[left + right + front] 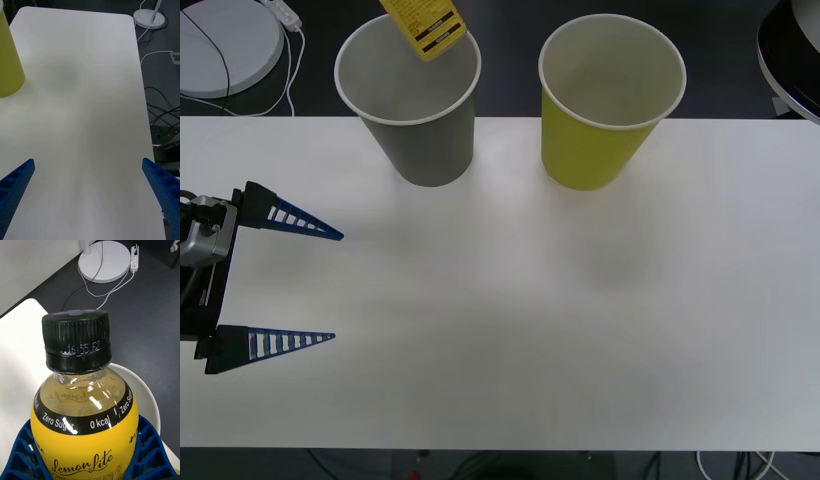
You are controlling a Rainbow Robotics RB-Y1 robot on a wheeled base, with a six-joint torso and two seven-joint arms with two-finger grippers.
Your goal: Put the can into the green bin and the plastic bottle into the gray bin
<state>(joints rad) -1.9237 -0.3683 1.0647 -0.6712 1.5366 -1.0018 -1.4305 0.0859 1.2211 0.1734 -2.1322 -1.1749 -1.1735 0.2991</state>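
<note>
I have the right claw pinching the plastic bottle by its smooth, probably slippery belly above the gray bin, the bottle looking empty and light, while my left claw waits spread over the surface.

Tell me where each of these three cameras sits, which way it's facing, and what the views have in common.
Front view: above the arms, looking down at the white table, the gray bin and the green bin; the open left end effector shows at the left edge.
Right wrist view: on the right wrist, looking past the right end effector, shut on the plastic bottle.
Left wrist view: on the left wrist, facing along the table, its blue fingers spread.
Shared: the bottle is in the front and right wrist views; the green bin in the front and left wrist views.
</note>
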